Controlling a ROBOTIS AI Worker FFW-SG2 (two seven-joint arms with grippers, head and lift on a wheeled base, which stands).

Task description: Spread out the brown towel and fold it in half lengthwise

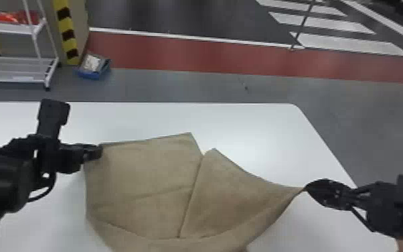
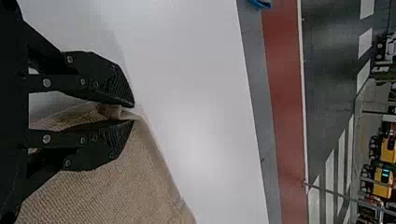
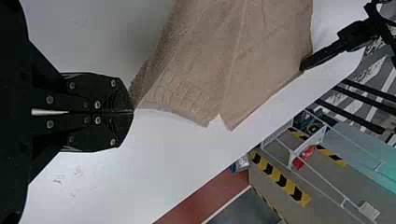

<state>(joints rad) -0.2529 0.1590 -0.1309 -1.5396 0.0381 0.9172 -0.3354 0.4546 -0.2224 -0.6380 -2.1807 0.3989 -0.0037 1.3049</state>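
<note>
The brown towel [image 1: 144, 177] hangs between both grippers above the white table, its lower part running off the near edge of the head view. My left gripper [image 1: 99, 152] is closing on its far left corner; in the left wrist view a bunched bit of towel [image 2: 110, 111] lies between the fingers of the left gripper [image 2: 134, 113]. At the towel's right corner, my right gripper [image 1: 306, 188] is closed on the tip. The right wrist view has the right gripper [image 3: 132, 112] with its fingers pressed together at the corner of the towel [image 3: 261, 60]. A crease and a notch divide the towel's middle.
The white table [image 1: 244, 124] extends beyond the towel, with its right edge slanting down toward the right arm. Past it on the floor stand a white cart [image 1: 16, 68] and a blue box [image 1: 93, 67], beside a yellow-and-black striped post [image 1: 67, 33].
</note>
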